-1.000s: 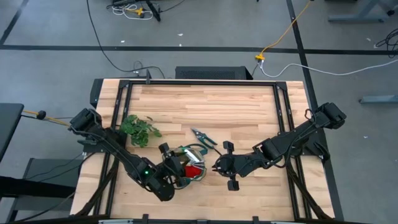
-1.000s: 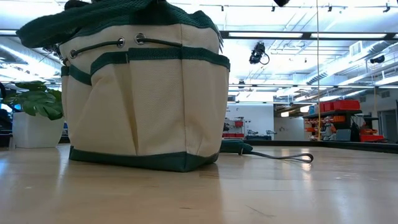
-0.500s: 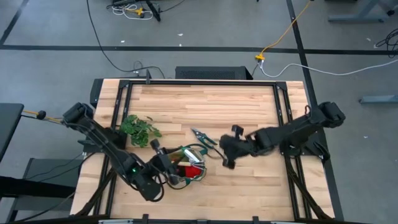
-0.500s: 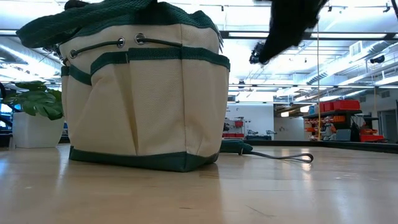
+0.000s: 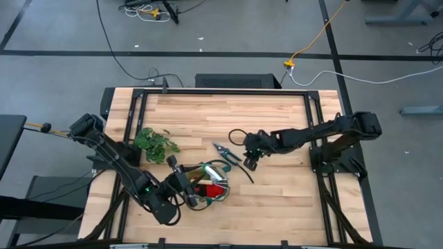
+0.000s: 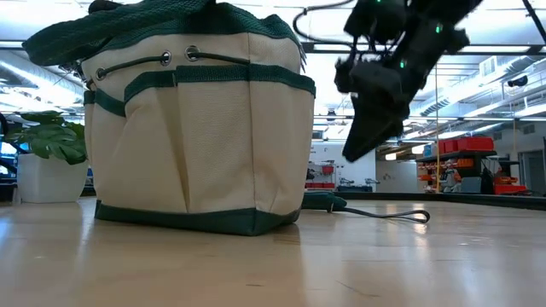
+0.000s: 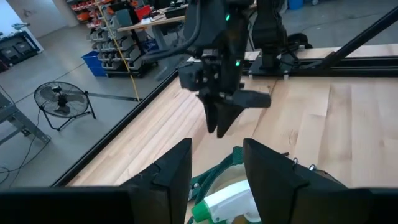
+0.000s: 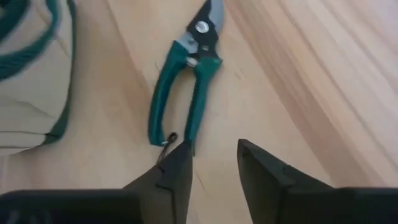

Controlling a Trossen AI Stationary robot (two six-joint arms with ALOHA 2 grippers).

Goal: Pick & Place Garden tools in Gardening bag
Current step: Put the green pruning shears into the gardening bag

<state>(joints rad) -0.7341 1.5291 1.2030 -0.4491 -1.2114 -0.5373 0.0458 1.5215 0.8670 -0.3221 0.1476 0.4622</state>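
The beige gardening bag (image 5: 208, 183) with green trim stands near the table's near edge; it also fills the low view's left (image 6: 196, 128). Something red (image 5: 217, 189) and the spray bottle's white trigger (image 7: 221, 208) show in its mouth. The green-handled pruning shears (image 8: 186, 87) lie flat on the table just beyond the bag (image 5: 226, 152). My right gripper (image 8: 214, 162) is open and hovers at the shears' handle end (image 5: 248, 162), touching nothing. My left gripper (image 7: 216, 165) is open over the bag's left rim (image 5: 181, 181).
A leafy green plant stands in a white pot on the table's left, beyond my left arm. Bare wood spreads across the far half of the table (image 5: 228, 114) and right of the bag (image 5: 284, 194). Dark frame rails (image 5: 315, 138) run along the table's sides.
My right gripper has gone from right of the bag toward the table's far edge and down, turning toward the shears, and now hangs over their handle end. My left gripper has drawn back a little toward the table's left edge. The bag and shears have stayed put.
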